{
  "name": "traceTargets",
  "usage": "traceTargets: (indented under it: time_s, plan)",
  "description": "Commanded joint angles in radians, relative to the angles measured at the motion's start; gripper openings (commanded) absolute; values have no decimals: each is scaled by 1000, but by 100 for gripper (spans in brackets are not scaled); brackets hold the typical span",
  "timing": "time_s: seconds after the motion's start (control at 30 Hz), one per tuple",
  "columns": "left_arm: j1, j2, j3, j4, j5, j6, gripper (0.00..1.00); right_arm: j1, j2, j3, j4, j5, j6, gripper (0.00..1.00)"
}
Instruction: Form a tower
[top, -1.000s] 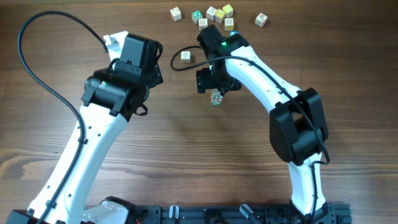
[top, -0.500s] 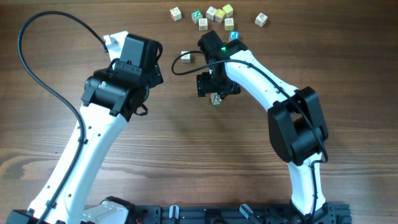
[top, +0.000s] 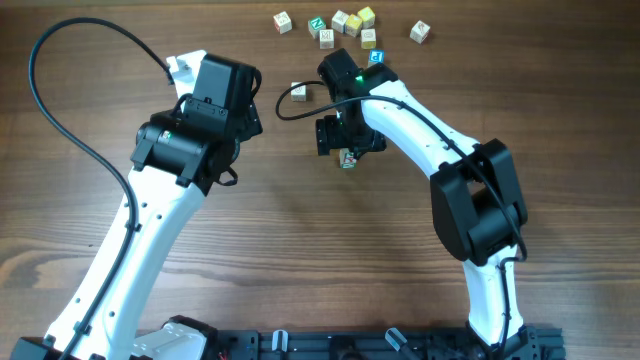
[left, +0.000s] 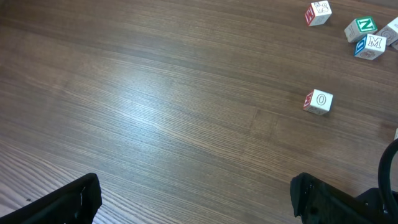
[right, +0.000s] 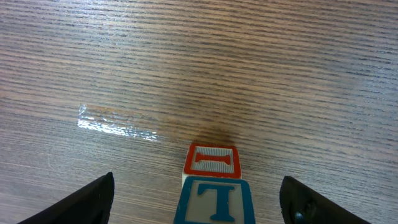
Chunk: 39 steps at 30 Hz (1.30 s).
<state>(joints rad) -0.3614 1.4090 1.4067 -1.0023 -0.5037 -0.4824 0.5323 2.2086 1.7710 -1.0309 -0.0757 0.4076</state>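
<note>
The tower (right: 213, 186) is a short column of letter cubes: a cube with a blue T sits on top, and a red-framed cube shows below it against the table. My right gripper (right: 199, 200) is open, with its dark fingers (right: 93, 198) wide on either side of the column and not touching it. In the overhead view the right gripper (top: 345, 138) hangs over the tower (top: 348, 159) at mid-table. My left gripper (left: 194, 200) is open over bare wood, and stands left of the tower in the overhead view (top: 252, 102).
A loose cube marked O (top: 298, 92) (left: 319, 101) lies between the two arms. Several loose cubes (top: 340, 24) sit in a cluster at the far edge, with single ones at the left (top: 283, 20) and right (top: 420, 32). A black cable (top: 290, 110) loops by the right wrist.
The right arm has shifted slightly, which uncovers a blue-faced cube behind its wrist. Both grippers stay open and the left arm has not moved.
</note>
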Motion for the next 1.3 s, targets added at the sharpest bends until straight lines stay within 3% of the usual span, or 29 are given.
traceTargets:
  time_s: [0.0,0.53,1.27]
  plan:
    - [5,-5,1,2,-2,11,100,5,27,-13,-3,-13,15,85]
    - [5,-5,1,2,-3,11,100,6,27,-57,25,-31,22,82]
    - [5,-5,1,2,-2,11,100,6,27,-57,2,-30,22,53]
